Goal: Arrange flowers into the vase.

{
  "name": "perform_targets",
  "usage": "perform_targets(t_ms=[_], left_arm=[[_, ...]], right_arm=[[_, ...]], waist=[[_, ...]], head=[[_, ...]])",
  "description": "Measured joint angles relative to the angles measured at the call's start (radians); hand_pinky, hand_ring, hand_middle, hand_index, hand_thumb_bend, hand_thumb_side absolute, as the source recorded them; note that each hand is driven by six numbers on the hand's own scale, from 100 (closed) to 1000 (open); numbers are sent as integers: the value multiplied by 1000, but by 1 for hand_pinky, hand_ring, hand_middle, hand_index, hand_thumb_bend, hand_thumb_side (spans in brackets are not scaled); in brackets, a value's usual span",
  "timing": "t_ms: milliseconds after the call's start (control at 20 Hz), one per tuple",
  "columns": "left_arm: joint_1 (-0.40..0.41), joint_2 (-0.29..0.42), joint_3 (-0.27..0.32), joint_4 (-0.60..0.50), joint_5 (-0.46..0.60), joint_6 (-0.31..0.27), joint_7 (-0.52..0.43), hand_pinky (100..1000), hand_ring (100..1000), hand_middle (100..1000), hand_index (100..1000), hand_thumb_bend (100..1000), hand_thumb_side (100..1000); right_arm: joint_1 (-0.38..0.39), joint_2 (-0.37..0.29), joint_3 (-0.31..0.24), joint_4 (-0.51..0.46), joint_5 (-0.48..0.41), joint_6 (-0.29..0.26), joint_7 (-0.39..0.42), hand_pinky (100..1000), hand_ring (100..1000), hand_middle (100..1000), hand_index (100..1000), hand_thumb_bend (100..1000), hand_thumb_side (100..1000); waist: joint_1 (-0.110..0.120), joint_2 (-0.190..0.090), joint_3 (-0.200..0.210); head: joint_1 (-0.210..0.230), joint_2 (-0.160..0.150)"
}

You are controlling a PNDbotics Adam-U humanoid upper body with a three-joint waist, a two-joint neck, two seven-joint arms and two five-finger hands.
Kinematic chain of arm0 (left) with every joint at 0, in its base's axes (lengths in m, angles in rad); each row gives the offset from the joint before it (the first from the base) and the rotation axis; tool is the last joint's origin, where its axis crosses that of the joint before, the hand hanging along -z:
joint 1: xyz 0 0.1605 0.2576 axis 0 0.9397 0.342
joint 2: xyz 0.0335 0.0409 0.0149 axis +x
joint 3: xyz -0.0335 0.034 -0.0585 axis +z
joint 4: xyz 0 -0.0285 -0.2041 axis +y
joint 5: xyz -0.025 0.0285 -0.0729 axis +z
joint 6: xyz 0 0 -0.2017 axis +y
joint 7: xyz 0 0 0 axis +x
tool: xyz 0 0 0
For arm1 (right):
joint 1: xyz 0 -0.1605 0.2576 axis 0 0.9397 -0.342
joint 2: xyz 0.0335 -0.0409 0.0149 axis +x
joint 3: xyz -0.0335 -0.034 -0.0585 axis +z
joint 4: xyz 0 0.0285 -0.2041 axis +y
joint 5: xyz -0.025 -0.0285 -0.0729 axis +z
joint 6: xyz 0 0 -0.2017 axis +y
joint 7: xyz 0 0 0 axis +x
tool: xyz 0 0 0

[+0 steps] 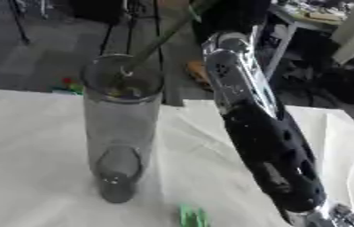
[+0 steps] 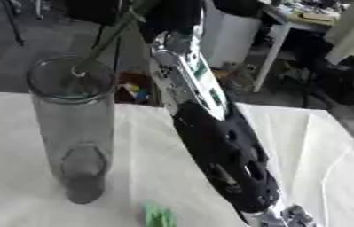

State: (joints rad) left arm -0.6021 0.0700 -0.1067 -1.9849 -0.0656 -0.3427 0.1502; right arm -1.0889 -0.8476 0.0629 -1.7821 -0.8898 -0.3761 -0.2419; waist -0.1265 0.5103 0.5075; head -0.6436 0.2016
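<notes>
**Stem tip at the mouth of the vase**

A tall clear glass vase [image 1: 121, 128] stands upright on the desk [image 1: 32, 155], which is covered in white cloth; a thin green flower stem [image 1: 158, 42] slants down from the top of the view, its lower end at the vase's rim, just inside the opening; the right arm [image 1: 265, 137], black with a silver upper section, rises from the lower right corner toward the top edge; its hand shows only partly at the top edge, so whether it grips the stem cannot be told; a small green piece [image 1: 193, 216] lies on the cloth near the vase's base; the left hand shows in neither view.
</notes>
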Motion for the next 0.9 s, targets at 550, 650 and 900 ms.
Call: perform_targets(t_ms=[550, 650, 900], left_arm=[[-4, 0, 0, 0, 3, 0, 0, 741, 800, 888, 937, 100, 1000], [-4, 0, 0, 0, 4, 0, 0, 741, 800, 888, 937, 100, 1000], [-5, 0, 0, 0, 5, 1, -2, 740, 801, 888, 937, 100, 1000]], right_arm=[[26, -10, 19, -58, 153, 165, -25, 100, 100, 100, 100, 100, 561], [31, -10, 20, -64, 181, 185, -33, 104, 123, 100, 100, 100, 571], [34, -10, 31, -77, 229, 212, -42, 185, 230, 100, 100, 100, 654]], waist=[[-5, -4, -1], [-5, -4, -2], [-5, -4, -3]], head=[[-1, 0], [-2, 0], [-2, 0]])
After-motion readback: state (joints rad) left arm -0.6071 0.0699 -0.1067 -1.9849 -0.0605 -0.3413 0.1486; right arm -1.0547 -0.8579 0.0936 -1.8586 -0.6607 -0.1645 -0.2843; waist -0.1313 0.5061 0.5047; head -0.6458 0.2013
